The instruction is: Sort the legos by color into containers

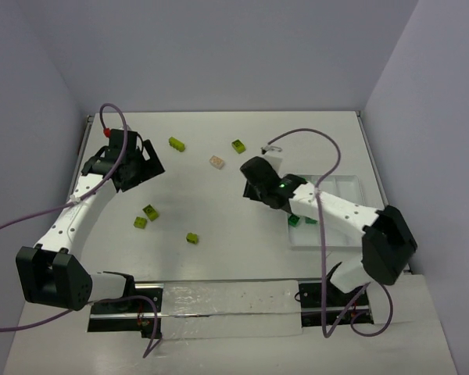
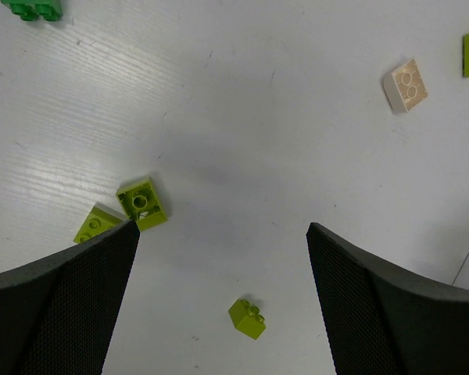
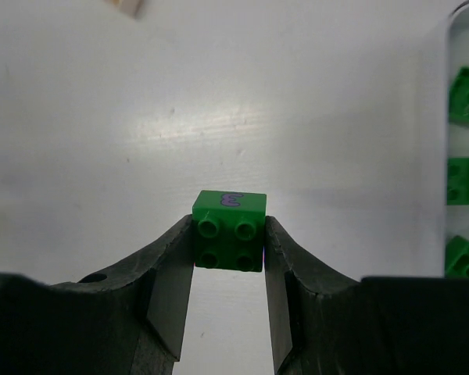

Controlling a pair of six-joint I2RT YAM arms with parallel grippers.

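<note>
My right gripper (image 1: 258,186) is shut on a dark green lego (image 3: 229,230) and holds it above the table, left of the white tray (image 1: 345,186). The tray's near compartment holds dark green legos (image 1: 301,221), which also show in the right wrist view (image 3: 466,180). My left gripper (image 1: 134,162) is open and empty, high over the table's left side. Between its fingers (image 2: 70,305) the left wrist view shows yellow-green legos (image 2: 143,204) (image 2: 248,318) lying loose. A pale peach lego (image 1: 216,162) lies mid-table, also seen in the left wrist view (image 2: 405,85).
More yellow-green legos lie loose at the back (image 1: 177,144) (image 1: 239,146) and near the middle (image 1: 151,212) (image 1: 192,237). A dark green lego (image 2: 33,8) lies at the top left of the left wrist view. Purple cables loop over both arms.
</note>
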